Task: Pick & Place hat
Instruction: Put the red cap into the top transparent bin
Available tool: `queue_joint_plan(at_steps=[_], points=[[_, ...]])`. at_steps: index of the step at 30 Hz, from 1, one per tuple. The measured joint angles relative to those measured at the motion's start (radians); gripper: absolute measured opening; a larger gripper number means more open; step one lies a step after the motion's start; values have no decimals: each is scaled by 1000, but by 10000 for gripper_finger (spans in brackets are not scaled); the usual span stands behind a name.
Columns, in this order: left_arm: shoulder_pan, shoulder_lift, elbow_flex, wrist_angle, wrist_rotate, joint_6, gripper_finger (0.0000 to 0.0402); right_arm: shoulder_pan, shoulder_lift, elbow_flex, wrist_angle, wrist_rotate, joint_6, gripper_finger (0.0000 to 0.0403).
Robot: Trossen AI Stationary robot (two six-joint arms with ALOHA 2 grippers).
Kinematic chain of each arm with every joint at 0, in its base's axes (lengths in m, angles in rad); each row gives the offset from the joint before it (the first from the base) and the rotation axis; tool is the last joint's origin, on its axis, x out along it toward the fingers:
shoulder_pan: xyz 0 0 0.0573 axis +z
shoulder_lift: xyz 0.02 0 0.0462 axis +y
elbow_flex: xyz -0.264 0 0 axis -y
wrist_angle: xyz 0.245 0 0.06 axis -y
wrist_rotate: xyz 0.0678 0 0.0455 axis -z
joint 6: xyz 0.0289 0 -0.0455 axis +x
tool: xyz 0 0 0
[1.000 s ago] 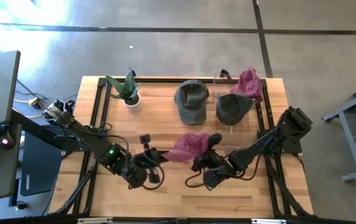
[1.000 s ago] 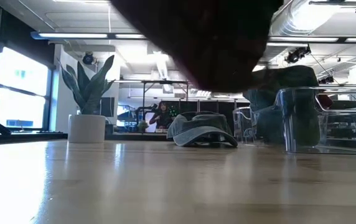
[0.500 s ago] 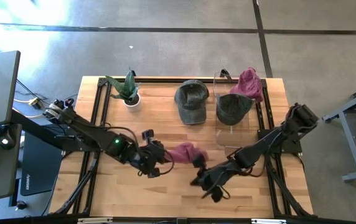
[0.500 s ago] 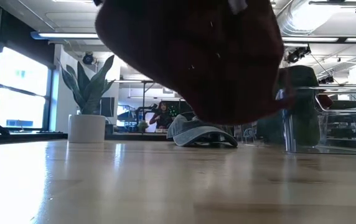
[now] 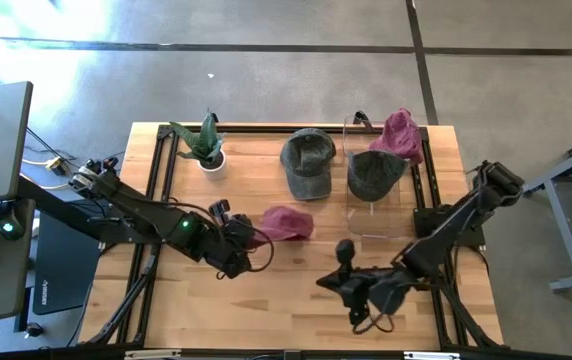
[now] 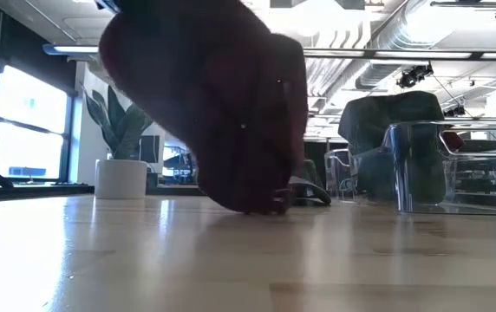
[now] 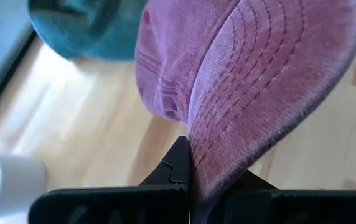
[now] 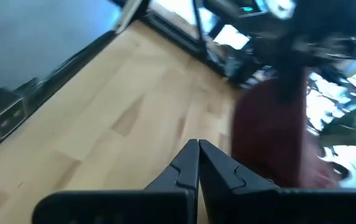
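A maroon cap [image 5: 286, 222] is near the table's middle, held by my left gripper [image 5: 247, 240], which is shut on it from the table's left. In the left wrist view the cap [image 7: 228, 74] fills the picture, brim toward the fingers. In the low view it shows as a dark mass [image 6: 222, 113] whose lowest part seems to reach the table top. My right gripper [image 5: 329, 286] is shut on nothing and stands apart from the cap, toward the near edge; its fingers meet in the right wrist view [image 8: 198, 155]. My left gripper [image 7: 190, 171] pinches the cap's brim at its edge [image 7: 209, 162] between the two fingers. The fingers come slanting down from the table's left. The crown [image 7: 165, 68] lies beyond the fingers, away from the gripper, and whether it rests on the table I cannot tell.
A potted plant [image 5: 206, 148] stands far left. A grey-green cap [image 5: 308, 160] lies by the far edge. To its right a clear container [image 5: 374, 205] bears a dark cap [image 5: 374, 170], with another maroon cap [image 5: 400, 132] behind it. Bare wood lies along the near edge.
My right gripper has drawn away from the cap toward the near edge. My left gripper has moved toward the far edge and a little left, carrying the cap with it. The cap has turned and now shows its rounded crown from above.
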Motion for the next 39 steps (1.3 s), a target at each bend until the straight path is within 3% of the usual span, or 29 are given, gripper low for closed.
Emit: queue_joint_plan(at_steps=[5,9,13,16,23,28,32,39], points=[[0,2,39,-3,183,47,3,52,-57,0,-50,72,47,2],[-1,2,122,-7,340,179,3,66,-66,0,-54,78,49,4],[30,-1,204,-30,312,284,3,63,-64,0,-66,84,66,7],[104,0,208,-51,291,321,3,58,-63,0,-88,88,81,5],[323,85,135,-89,529,455,3,58,-63,0,-109,92,92,4],[421,103,135,-77,598,569,7,58,-62,0,-111,93,92,8],[494,103,136,-55,598,625,49,58,-62,0,-112,93,96,6],[631,102,136,-90,591,648,171,54,-62,0,-113,89,103,4]])
